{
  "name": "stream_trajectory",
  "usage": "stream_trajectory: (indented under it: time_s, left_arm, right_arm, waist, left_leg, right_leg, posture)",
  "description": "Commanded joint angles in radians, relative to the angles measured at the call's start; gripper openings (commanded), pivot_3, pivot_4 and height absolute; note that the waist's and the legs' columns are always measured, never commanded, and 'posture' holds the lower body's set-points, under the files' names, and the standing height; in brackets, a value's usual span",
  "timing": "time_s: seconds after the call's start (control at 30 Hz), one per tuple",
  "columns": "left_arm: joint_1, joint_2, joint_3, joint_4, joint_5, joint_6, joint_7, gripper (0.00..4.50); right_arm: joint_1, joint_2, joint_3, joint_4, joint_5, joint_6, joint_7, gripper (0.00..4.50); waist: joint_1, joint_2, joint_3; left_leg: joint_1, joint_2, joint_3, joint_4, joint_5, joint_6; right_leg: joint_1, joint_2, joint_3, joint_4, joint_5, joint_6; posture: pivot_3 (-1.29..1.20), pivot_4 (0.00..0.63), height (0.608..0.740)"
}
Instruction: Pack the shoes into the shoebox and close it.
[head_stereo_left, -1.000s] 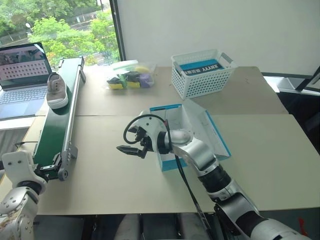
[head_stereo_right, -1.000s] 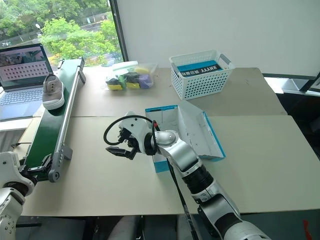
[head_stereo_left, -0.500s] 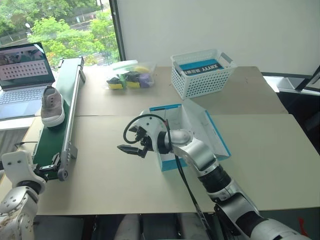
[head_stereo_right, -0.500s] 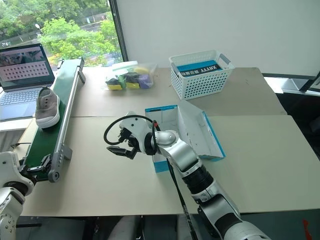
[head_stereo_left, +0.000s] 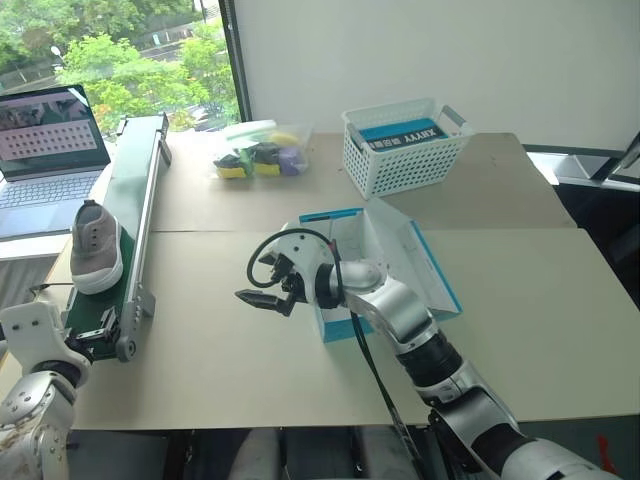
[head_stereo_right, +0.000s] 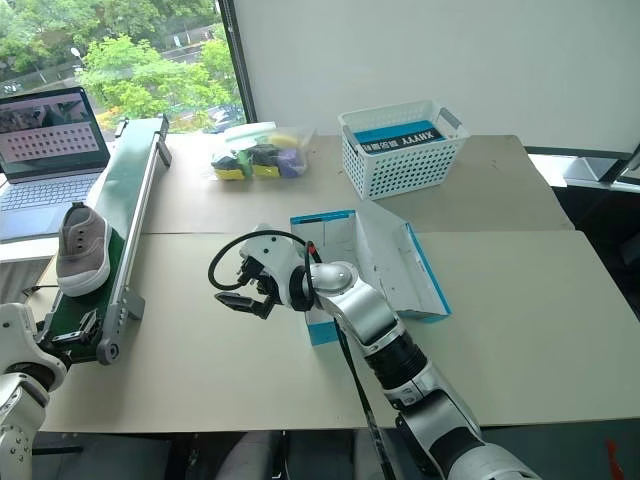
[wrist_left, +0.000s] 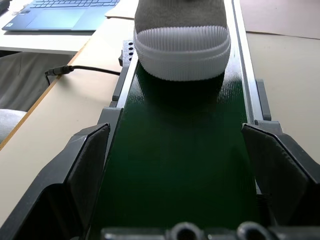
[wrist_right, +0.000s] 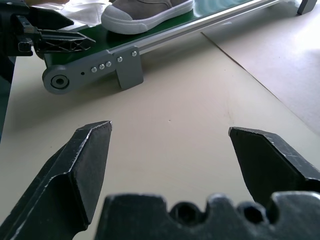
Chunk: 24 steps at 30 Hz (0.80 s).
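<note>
One grey shoe (head_stereo_left: 97, 248) with a white sole lies on the green conveyor belt (head_stereo_left: 128, 190) near its front end, toe cap (wrist_left: 181, 45) pointing at my left gripper. My left gripper (wrist_left: 175, 132) is open at the belt's end, its fingers either side of the belt, a short way from the shoe. The blue shoebox (head_stereo_left: 400, 255) stands open in the middle of the table, its lid leaning to the right. My right gripper (head_stereo_left: 255, 282) hovers open and empty over the bare table just left of the box, pointing toward the conveyor.
A white lattice basket (head_stereo_left: 405, 150) holding a blue box stands at the back. A clear bag of coloured items (head_stereo_left: 258, 155) lies to the right of the belt's far end. An open laptop (head_stereo_left: 45, 150) sits at the far left. The table edge runs along the front.
The shoe has ridden down the belt toward my left gripper and now lies near the front end. Neither arm has moved.
</note>
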Motion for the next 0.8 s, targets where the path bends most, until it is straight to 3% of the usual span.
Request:
stream_trajectory:
  time_s: [0.03, 0.37, 0.53, 0.63, 0.8]
  left_arm:
    - [-0.035, -0.022, 0.041, 0.020, -0.037, -0.003, 0.023, 4.50]
    - [-0.108, -0.135, -0.036, -0.008, -0.095, 0.027, 0.081, 4.50]
    - [-0.104, -0.136, -0.035, -0.024, -0.091, 0.030, 0.092, 3.10]
    - [-0.103, -0.122, -0.030, -0.018, -0.085, 0.031, 0.092, 2.55]
    - [-0.114, -0.120, -0.026, -0.024, -0.082, 0.010, 0.098, 2.32]
  right_arm:
    - [-0.002, 0.006, -0.022, -0.045, 0.003, 0.004, -0.007, 4.44]
    - [-0.001, 0.017, -0.037, -0.044, 0.008, 0.011, -0.022, 4.44]
    - [-0.003, 0.030, -0.060, -0.052, 0.029, 0.030, -0.033, 4.50]
    - [-0.003, 0.029, -0.060, -0.053, 0.024, 0.034, -0.038, 4.50]
    - [-0.004, 0.028, -0.059, -0.047, 0.016, 0.028, -0.045, 4.50]
  waist:
    - [0.000, 0.000, 0.000]
    - [0.009, -0.001, 0.000]
    - [0.023, -0.001, 0.000]
    - [0.028, -0.001, 0.000]
    - [0.028, -0.001, 0.000]
  left_leg:
    - [0.000, 0.000, 0.000, 0.000, 0.000, 0.000]
    - [0.000, 0.000, 0.000, 0.000, 0.000, 0.000]
    - [0.000, -0.001, 0.000, 0.000, 0.001, -0.002]
    - [0.000, -0.001, 0.001, 0.000, 0.001, -0.002]
    - [0.001, -0.001, 0.003, 0.000, 0.002, -0.003]
  right_leg:
    - [0.000, 0.000, 0.000, 0.000, 0.000, 0.000]
    - [0.001, 0.000, 0.000, 0.001, 0.000, 0.000]
    - [0.001, 0.000, 0.000, 0.001, 0.001, 0.001]
    - [0.001, 0.000, -0.001, 0.001, 0.001, 0.001]
    - [0.002, 0.000, -0.001, 0.001, 0.001, 0.001]
  posture:
    - [0.00, 0.150, 0.739]
    - [0.00, 0.150, 0.739]
    - [0.00, 0.150, 0.739]
    - [0.00, 0.150, 0.739]
    - [0.00, 0.150, 0.739]
